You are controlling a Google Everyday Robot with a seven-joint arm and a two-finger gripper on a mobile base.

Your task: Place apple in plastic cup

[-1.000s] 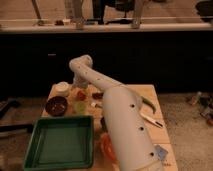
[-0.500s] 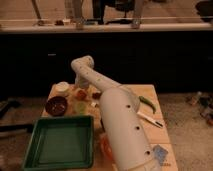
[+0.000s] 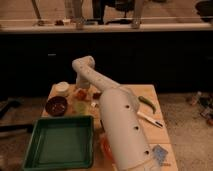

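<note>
The apple (image 3: 80,94), small and orange-red, is at the back left of the wooden table (image 3: 127,95), just behind the plastic cup (image 3: 80,107), a short pale yellow-green cup. My gripper (image 3: 81,88) hangs from the white arm's wrist right over the apple, on it or just above it. The arm hides where the gripper meets the apple. The cup stands upright just in front of the gripper.
A white round container (image 3: 61,88) and a dark bowl (image 3: 56,105) stand left of the cup. A green tray (image 3: 60,142) fills the front left. A green vegetable (image 3: 146,102) and a white utensil (image 3: 149,119) lie at the right. The thick arm (image 3: 122,130) crosses the table's middle.
The arm's elbow has shifted slightly to the left; the gripper stays over the apple. The cup and the other things have not moved.
</note>
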